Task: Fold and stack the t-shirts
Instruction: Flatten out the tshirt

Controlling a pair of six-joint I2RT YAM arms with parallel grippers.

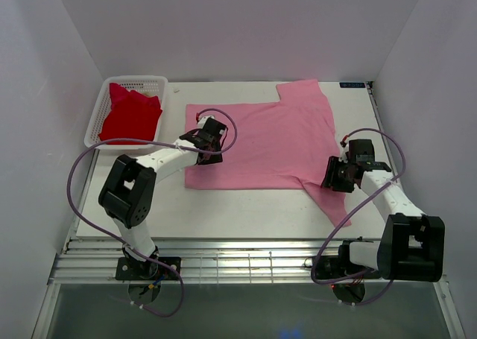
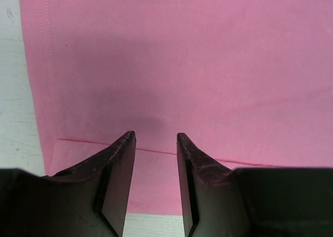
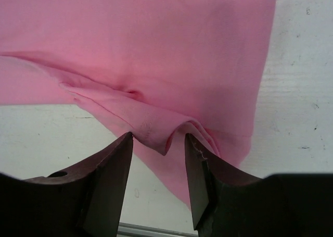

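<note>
The large light pink t-shirt [image 1: 261, 141] lies spread flat on the table, one sleeve toward the back right, one toward the front right. My left gripper [image 1: 211, 134] is open over the shirt's left hem; in the left wrist view [image 2: 156, 139] its jaws stand apart above the pink cloth [image 2: 182, 65] and hem seam. My right gripper [image 1: 337, 176] is open at the near sleeve; in the right wrist view [image 3: 158, 140] a raised fold of pink cloth [image 3: 156, 125] sits between the tips, not pinched. The bright red t-shirt [image 1: 131, 115] lies bunched in the basket.
A white plastic mesh basket [image 1: 97, 115] stands at the back left of the table. White walls enclose the left, back and right sides. A metal rail [image 1: 246, 264] runs along the near edge by the arm bases.
</note>
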